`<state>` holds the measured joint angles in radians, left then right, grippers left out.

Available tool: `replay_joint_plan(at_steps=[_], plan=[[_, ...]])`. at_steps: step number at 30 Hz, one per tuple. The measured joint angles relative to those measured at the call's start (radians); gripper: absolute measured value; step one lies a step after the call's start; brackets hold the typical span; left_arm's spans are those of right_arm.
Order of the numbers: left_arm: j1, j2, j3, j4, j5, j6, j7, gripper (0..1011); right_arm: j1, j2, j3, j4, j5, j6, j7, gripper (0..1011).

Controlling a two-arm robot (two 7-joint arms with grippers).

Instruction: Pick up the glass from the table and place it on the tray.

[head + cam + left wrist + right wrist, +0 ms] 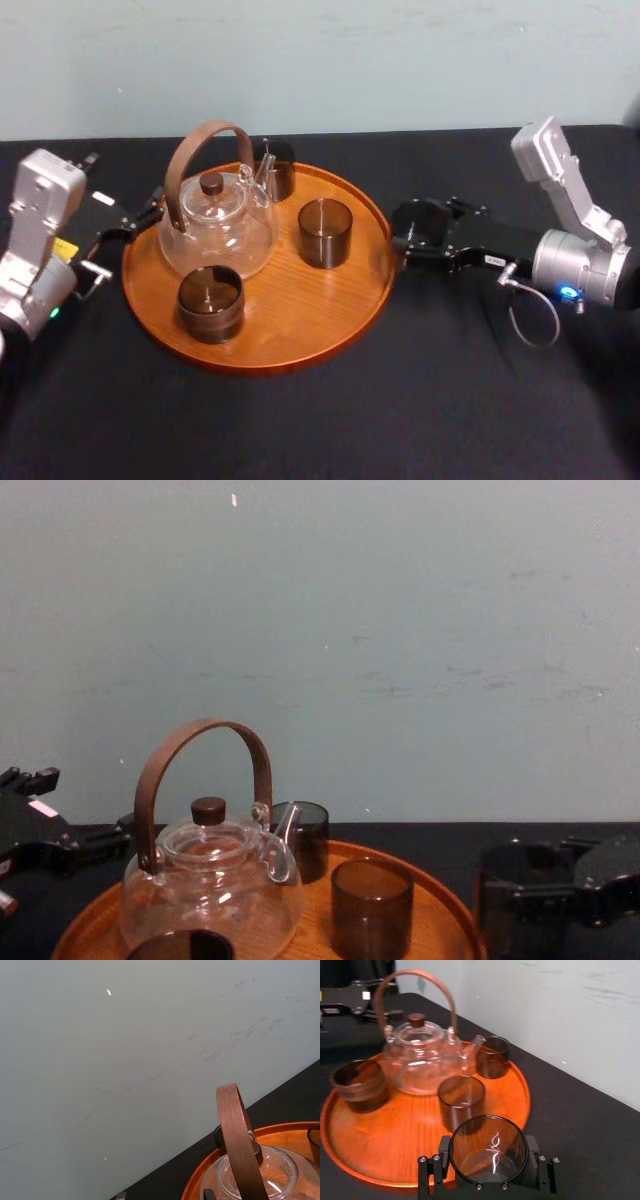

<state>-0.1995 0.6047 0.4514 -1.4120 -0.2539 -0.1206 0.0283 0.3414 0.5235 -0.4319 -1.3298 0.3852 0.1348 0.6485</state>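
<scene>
Currently held: glass (488,1151), dark and see-through, mouth up, clamped from two sides by right gripper (425,232), jaws closed onto its wall.
Place of glass: over the table (400,420), just beside the right rim of the tray (335,335) and outside it; standing on the black cloth or lifted, not possible to tell.
Reach: right gripper stretched in low from the right side, pointing toward the tray.
Other side: left gripper (148,208) at the left rim of the tray, near the handle of the teapot (215,228), no object seen in it; wide open.
On tray: teapot of clear glass with bent brown handle and dark lid knob, in the left half; front cup (210,303) before it; middle cup (325,232) to its right; back cup (276,168) at the far rim, by the spout.
From right wrist view: the grip from close, black fingers (432,1177) on both sides of the glass, middle cup just beyond, teapot and left gripper farther off.
From chest view: side look, glass as a dark shape right of the tray rim, apart from the middle cup, lower end at the picture's edge.
From left wrist view: teapot handle and lid from near, tray rim under them, pale wall (125,1060) behind.
</scene>
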Motion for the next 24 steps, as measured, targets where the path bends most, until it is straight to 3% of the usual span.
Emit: replay_joint_plan(at_steps=[24], plan=[[0.000, 0.000, 0.000, 0.000, 0.000, 0.000, 0.000, 1001, 0.027, -0.007, -0.126, -0.066, 0.025, 0.000, 0.040, 905]])
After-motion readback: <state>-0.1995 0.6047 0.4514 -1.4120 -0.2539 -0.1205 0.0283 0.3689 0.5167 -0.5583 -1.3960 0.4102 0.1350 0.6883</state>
